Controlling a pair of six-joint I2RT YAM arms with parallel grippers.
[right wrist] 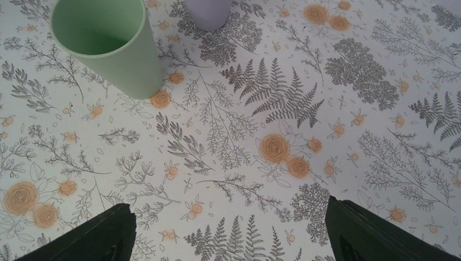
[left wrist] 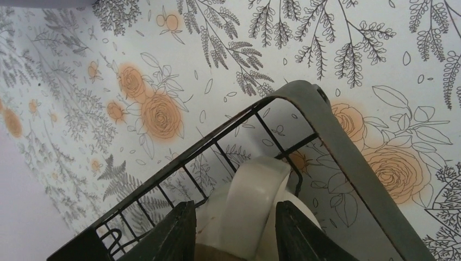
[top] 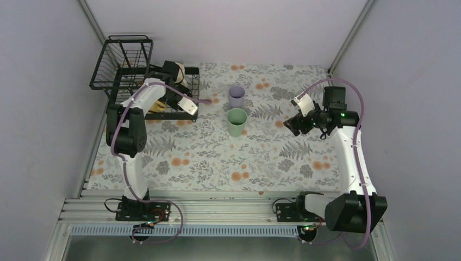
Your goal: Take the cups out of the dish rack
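The black wire dish rack point(top: 182, 115) stands at the far left, with its raised basket point(top: 122, 60) at the back. My left gripper point(top: 179, 73) reaches into the rack. In the left wrist view it point(left wrist: 234, 205) is open, and its jaws straddle the handle of a cream mug point(left wrist: 255, 190) that leans against the rack's rim point(left wrist: 326, 136). A yellow mug point(top: 158, 106) lies in the rack, partly hidden under my left arm. A lavender tumbler point(top: 236, 96) and a mint-green tumbler point(top: 237, 122) stand upright on the table. My right gripper point(top: 292, 125) is open and empty, and hovers right of them.
A floral cloth point(top: 217, 157) covers the table. Grey walls close in the left, back and right sides. The right wrist view shows the mint tumbler point(right wrist: 108, 43) and the base of the lavender one point(right wrist: 209, 11) beyond the open fingers point(right wrist: 108, 234).
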